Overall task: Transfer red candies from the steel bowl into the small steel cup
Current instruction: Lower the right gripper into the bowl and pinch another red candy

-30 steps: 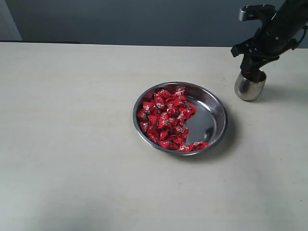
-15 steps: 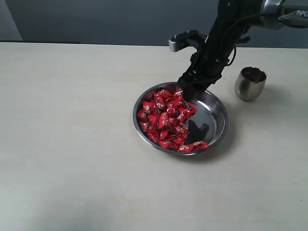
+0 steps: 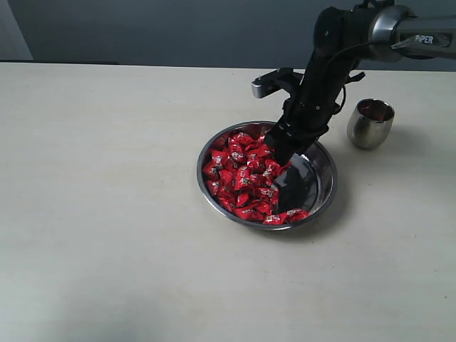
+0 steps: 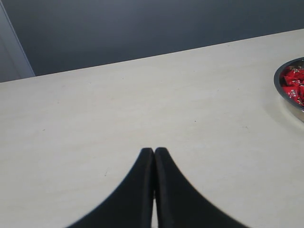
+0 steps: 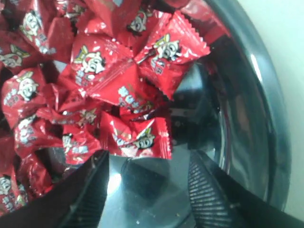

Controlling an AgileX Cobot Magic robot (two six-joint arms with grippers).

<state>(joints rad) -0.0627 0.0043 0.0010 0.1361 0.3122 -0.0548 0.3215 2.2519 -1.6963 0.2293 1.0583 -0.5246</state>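
Note:
The steel bowl [image 3: 319, 187] sits mid-table with the red candies [image 3: 242, 178] heaped in its left half. My right gripper [image 3: 282, 154] reaches down into the bowl at the pile's right edge. In the right wrist view the right gripper [image 5: 149, 165] is open, its ribbed fingers [image 5: 202, 190] down by the bare bowl floor [image 5: 247, 95]. Candies [image 5: 118, 90] lie just ahead of the tips, none between them. The small steel cup [image 3: 370, 122] stands upright to the bowl's right, reddish inside. My left gripper [image 4: 154, 152] is shut and empty over bare table.
In the left wrist view the bowl's rim [image 4: 285, 92] and a few candies [image 4: 293, 83] show at the frame's edge. The pale table [image 3: 107, 214] stretches wide to the left and front. A dark wall runs behind the table.
The right arm swung from over the cup to the bowl, then dipped lower into the candy pile's edge. Its jaws have opened partway. The left gripper has stayed shut and still.

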